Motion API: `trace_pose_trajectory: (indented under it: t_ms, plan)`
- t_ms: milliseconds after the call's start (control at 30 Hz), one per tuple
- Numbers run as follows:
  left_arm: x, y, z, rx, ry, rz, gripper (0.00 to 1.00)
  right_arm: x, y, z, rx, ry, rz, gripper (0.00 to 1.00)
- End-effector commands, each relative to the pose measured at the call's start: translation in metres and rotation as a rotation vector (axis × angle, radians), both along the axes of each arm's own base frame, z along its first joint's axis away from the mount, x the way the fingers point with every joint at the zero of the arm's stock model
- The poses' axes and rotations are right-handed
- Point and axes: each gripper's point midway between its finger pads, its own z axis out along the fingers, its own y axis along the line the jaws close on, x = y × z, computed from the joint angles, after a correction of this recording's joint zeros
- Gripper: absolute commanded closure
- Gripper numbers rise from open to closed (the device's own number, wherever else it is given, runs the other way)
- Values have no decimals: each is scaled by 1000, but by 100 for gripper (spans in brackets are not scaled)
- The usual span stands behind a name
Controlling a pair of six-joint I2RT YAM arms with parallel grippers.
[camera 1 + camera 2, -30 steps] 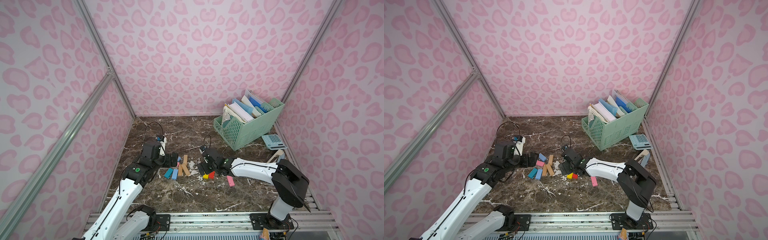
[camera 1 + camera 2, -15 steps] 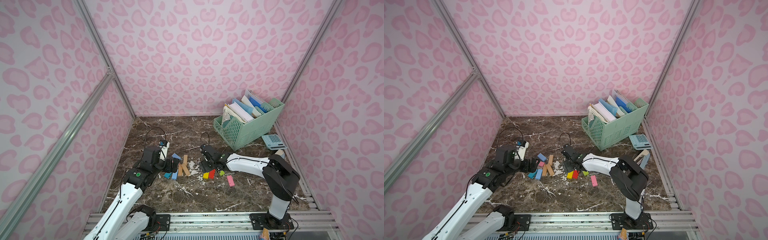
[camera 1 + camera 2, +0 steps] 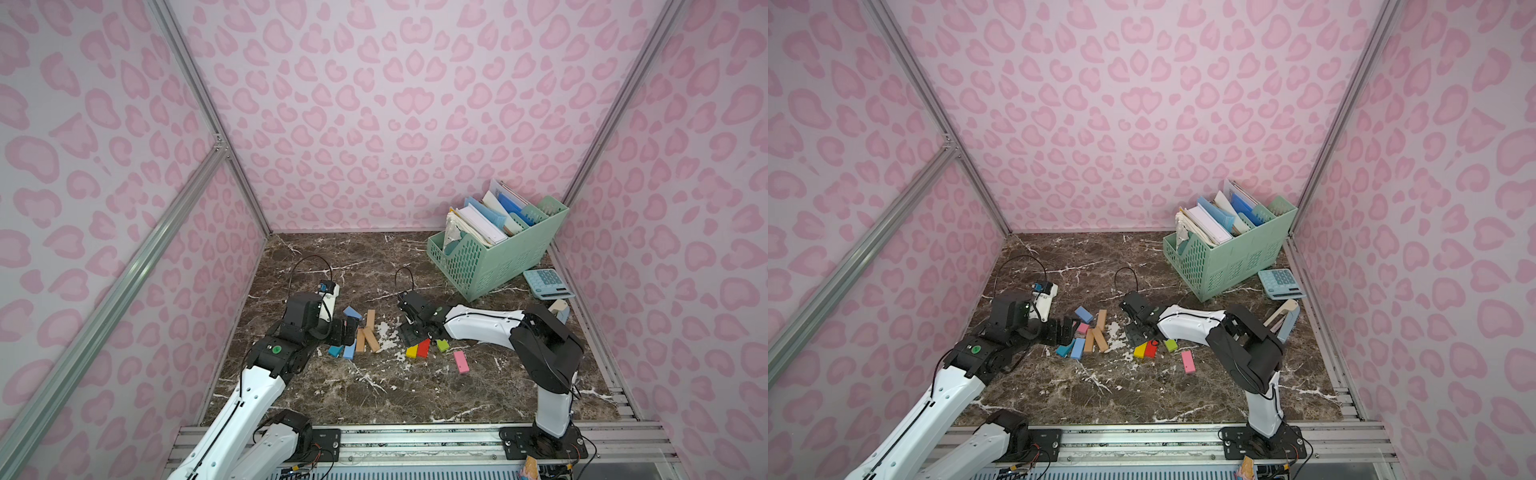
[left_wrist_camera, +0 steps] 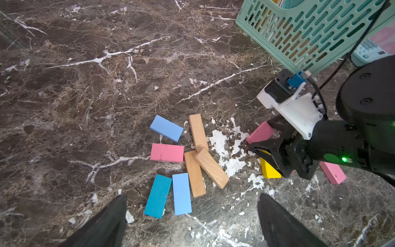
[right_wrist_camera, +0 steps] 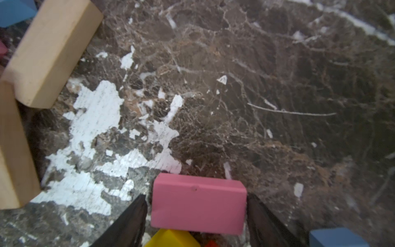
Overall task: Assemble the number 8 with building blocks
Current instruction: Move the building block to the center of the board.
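Note:
The building blocks lie loose on the marble table; the number 8 is out of view. One cluster holds light blue, pink, teal and tan blocks. My left gripper hangs open just beside this cluster, holding nothing. My right gripper has closed in on a pink block lying flat, with a finger at each short end. Beside it lie yellow, red and green blocks. Another pink block lies apart.
A mint-green file basket full of papers stands at the back right. A blue-grey calculator lies beside it near the right wall. Pink patterned walls close in the table on three sides.
My right gripper's jaws have narrowed around the pink block. My left arm has shifted slightly toward the left cluster, still open.

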Motion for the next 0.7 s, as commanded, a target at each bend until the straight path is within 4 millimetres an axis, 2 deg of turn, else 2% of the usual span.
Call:
trace_pose_trajectory:
  t_ms: [0,300,500,667]
  plan:
    - [2,-1,2,3,-13,-9,2,1,-1,-2,-8,6,-15,28]
    - [1,-1,2,2,-12,-10,2,7,-6,-8,13,37,-90,45]
    - [1,-1,1,2,-11,-9,2,31,-22,-1,51,36,-224,53]
    - [1,-1,2,-2,-13,-9,2,56,-29,3,46,12,-286,54]
